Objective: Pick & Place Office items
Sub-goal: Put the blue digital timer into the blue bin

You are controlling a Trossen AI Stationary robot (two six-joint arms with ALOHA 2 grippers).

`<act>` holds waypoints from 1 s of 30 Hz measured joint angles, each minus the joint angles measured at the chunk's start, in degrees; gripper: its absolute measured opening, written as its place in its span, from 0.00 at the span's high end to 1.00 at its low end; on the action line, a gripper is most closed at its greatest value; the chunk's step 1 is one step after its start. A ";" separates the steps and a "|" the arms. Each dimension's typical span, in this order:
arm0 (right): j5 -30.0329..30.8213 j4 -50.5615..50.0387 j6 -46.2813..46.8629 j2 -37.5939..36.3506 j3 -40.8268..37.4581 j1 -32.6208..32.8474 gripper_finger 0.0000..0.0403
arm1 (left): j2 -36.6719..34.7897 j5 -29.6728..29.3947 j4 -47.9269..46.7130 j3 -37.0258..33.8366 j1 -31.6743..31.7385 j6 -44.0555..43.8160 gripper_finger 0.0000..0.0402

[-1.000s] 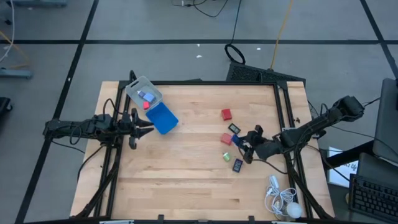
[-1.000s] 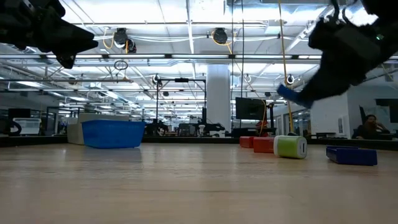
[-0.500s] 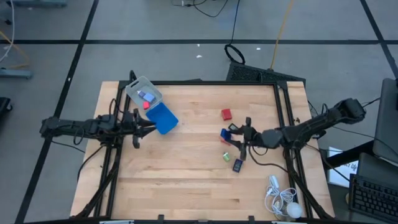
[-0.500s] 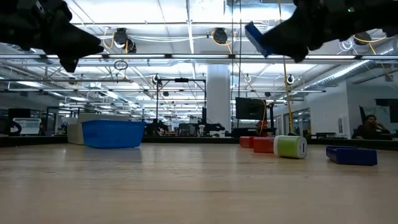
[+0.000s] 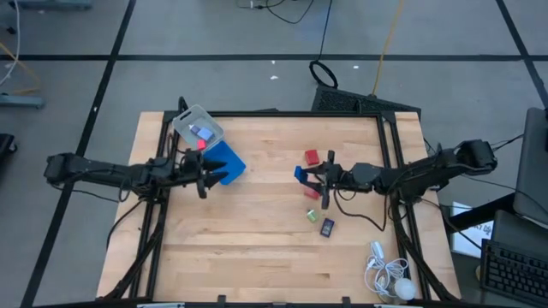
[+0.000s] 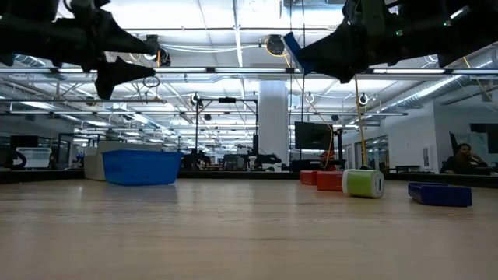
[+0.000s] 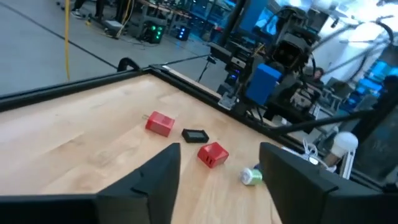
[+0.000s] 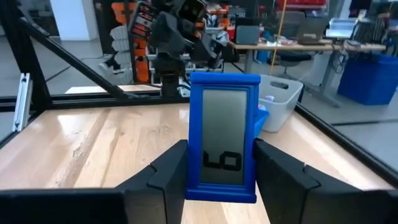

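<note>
My right gripper (image 5: 303, 176) hangs above the table's middle right, shut on a blue rectangular piece with a grey centre (image 8: 224, 138), which also shows high up in the low view (image 6: 294, 48). Below it lie two red blocks (image 5: 312, 157) (image 5: 312, 192), a green piece (image 5: 312, 216) and a dark piece (image 5: 328, 227). My left gripper (image 5: 205, 180) is open and holds nothing; it hovers beside the blue tray (image 5: 226, 161). The clear box (image 5: 197, 128) holds a bluish piece and a red one. My right gripper pinches the blue piece by its two long side edges (image 8: 193, 163), one finger (image 8: 163, 171) on each side. The fingers reach roughly level from the table's right. The piece is lifted clear of the table and stands out beyond the fingertips, its grey face toward the wrist camera.
The white corded gadget (image 5: 390, 274) lies at the near right corner. The left wrist view shows two red blocks (image 7: 160, 123) (image 7: 212, 155), a dark piece (image 7: 195, 134) and the green piece (image 7: 251, 177) on bare wood. Open wood stretches across the middle and near left.
My right gripper has risen and moved toward the table's left, carrying the blue piece higher above the scattered pieces. My left gripper has reached a little toward the table's middle, beside the blue tray. The pieces on the table have stayed put.
</note>
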 joint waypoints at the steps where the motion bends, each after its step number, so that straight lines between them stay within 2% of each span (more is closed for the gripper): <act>1: -0.04 0.48 -0.67 0.52 0.10 0.02 0.62 | 1.39 0.41 1.93 -0.01 0.36 -0.66 0.42; 6: -0.02 0.15 -3.15 2.57 2.37 0.66 0.61 | 8.45 4.76 12.33 0.35 1.53 -3.25 0.37; 10: 0.07 -1.38 -4.95 4.33 4.80 1.66 0.62 | 13.86 6.99 18.18 1.14 2.00 -4.81 0.37; 20: 3.62 -8.82 -7.10 9.49 10.72 2.86 0.61 | 26.71 8.61 17.96 10.21 2.05 -8.23 0.37; 24: 8.22 -12.40 -8.65 11.40 12.52 3.34 0.61 | 32.85 10.27 17.86 14.66 2.05 -9.22 0.36; 28: 13.54 -13.96 -11.00 13.10 14.29 4.28 0.60 | 38.76 8.63 17.83 18.91 2.05 -9.41 0.36; 30: 13.99 -14.11 -11.81 13.95 15.09 4.37 0.60 | 41.80 8.45 17.75 20.95 2.05 -9.41 0.36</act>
